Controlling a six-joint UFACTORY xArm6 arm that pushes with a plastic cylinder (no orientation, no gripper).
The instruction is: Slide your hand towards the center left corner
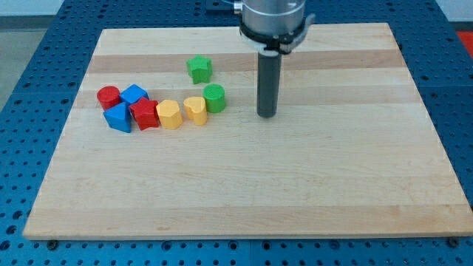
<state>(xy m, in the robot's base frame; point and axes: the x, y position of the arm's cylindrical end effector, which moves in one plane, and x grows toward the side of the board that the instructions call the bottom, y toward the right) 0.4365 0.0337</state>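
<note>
Board (295, 192) of pale wood fills most of the view, lying on a blue perforated table (29, 44). Arm (272, 18) comes in from the view's top, a grey round housing with a dark rod (267, 81) hanging straight down from it. No gripper on this rig, so nothing to note as spread or pinched; the rod holds nothing.

My tip (267, 116) sits on the board just above centre, well clear of every block. Nearest block is the green cylinder (214, 97), off to the view's left of my tip, with bare wood between them. The board's centre left edge, where the task points, lies far to the view's left of my tip, beyond the block cluster.

Blocks, all in the left half:
- green star (199, 69), alone, near the view's top of the group, apart from the rest.
- green cylinder, touching the yellow heart (195, 108) at its lower left.
- yellow block (169, 114), a hexagon, just beside the heart.
- red block (145, 114), touching the yellow block.
- blue block (134, 94), just above the red one.
- blue block, lower (118, 117), wedge-like, at the cluster's left end.
- red cylinder (109, 97), furthest left, beside the upper blue block.
</note>
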